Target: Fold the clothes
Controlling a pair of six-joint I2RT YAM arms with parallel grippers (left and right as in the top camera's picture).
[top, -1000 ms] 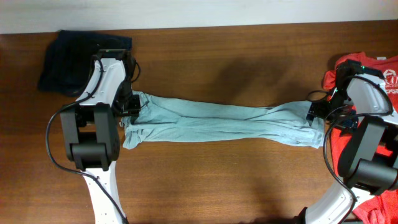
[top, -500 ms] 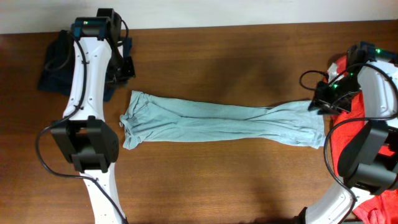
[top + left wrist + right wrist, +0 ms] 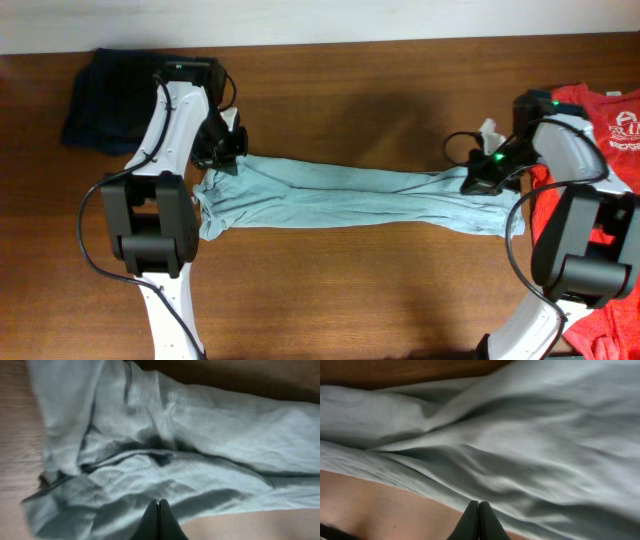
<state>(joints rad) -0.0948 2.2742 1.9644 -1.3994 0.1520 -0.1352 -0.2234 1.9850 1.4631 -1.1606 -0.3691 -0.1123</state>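
The pale blue-grey T-shirt (image 3: 350,195) of the clothes lies bunched into a long band across the wooden table (image 3: 350,90). My left gripper (image 3: 228,158) hovers at the band's upper left end. In the left wrist view the gripper (image 3: 158,505) is shut with nothing between the tips, over the wrinkled shirt (image 3: 200,435). At the band's right end, on its upper edge, is my right gripper (image 3: 476,180). The right wrist view shows that gripper (image 3: 478,505) shut and empty at the shirt's (image 3: 545,435) edge.
A navy garment (image 3: 105,100) lies folded at the back left corner. A coral-red T-shirt with white print (image 3: 615,115) sits at the right edge behind my right arm, with more red cloth (image 3: 610,335) at the front right. Bare wood (image 3: 380,505) shows beside the shirt.
Both grippers moved away from the shirt's ends, rose toward the back, then came back down over the shirt further inward. Both sets of jaws went from open to shut.
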